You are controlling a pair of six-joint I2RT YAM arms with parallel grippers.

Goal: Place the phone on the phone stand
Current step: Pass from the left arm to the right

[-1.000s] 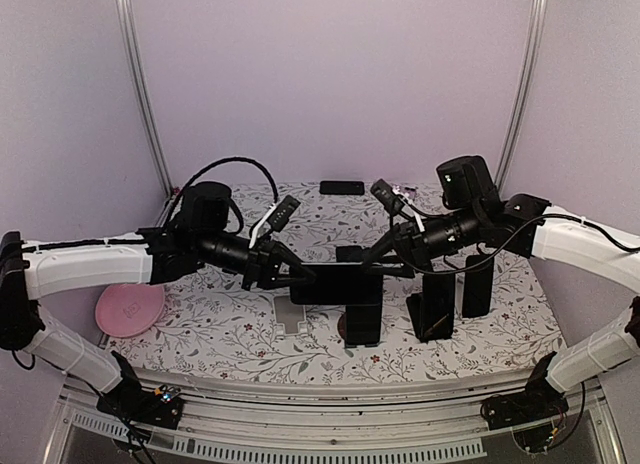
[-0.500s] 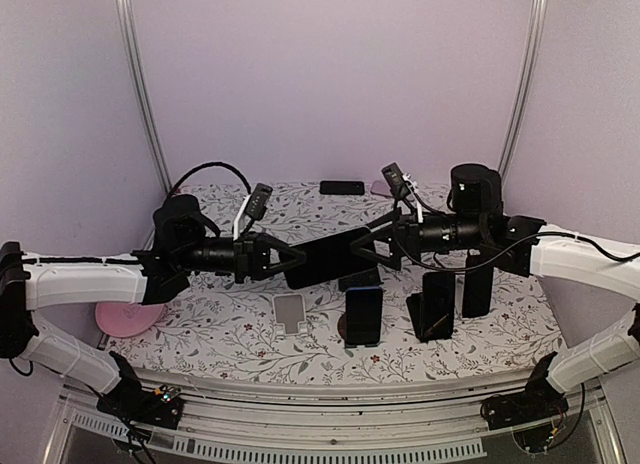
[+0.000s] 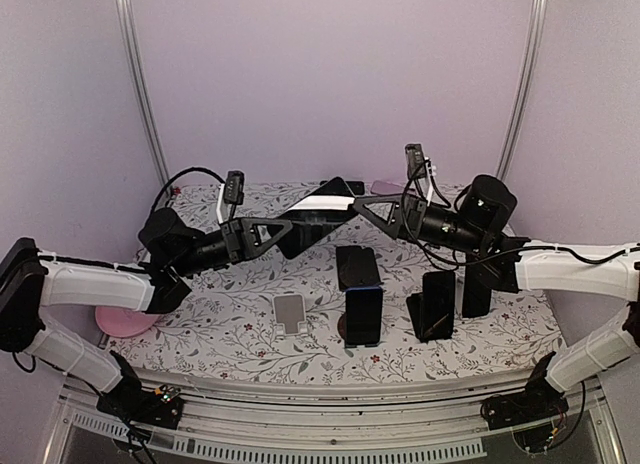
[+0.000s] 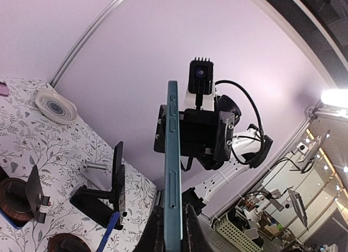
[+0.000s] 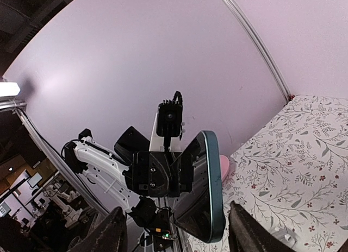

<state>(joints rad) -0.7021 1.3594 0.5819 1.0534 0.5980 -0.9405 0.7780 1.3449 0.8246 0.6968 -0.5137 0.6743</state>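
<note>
Bare tabletop [image 3: 230, 329] is seen around the small white stand [image 3: 290, 312]. Rightward, passage is barred by a row of upright phones [image 3: 363, 316]; leftward, by a pink plate [image 3: 125, 319] at the edge.

Your phone [image 3: 322, 209] is off the table, up in the air over the far-middle part. It's a slim dark slab w/ a teal-green rim. In the top view it sits tilted, one corner pointing up, w/ a pale strip along its upper-left edge. In the left wrist view you see it edge-on and near vertical, side buttons showing along the rim. Its lower end is pinched in the left gripper [image 4: 173, 230]. The phone stand [image 3: 290, 312] is a small light-grey piece w/ an upright back plate. It stands on the table close to the near edge, a bit left of centre, well apart from the phone.
</note>
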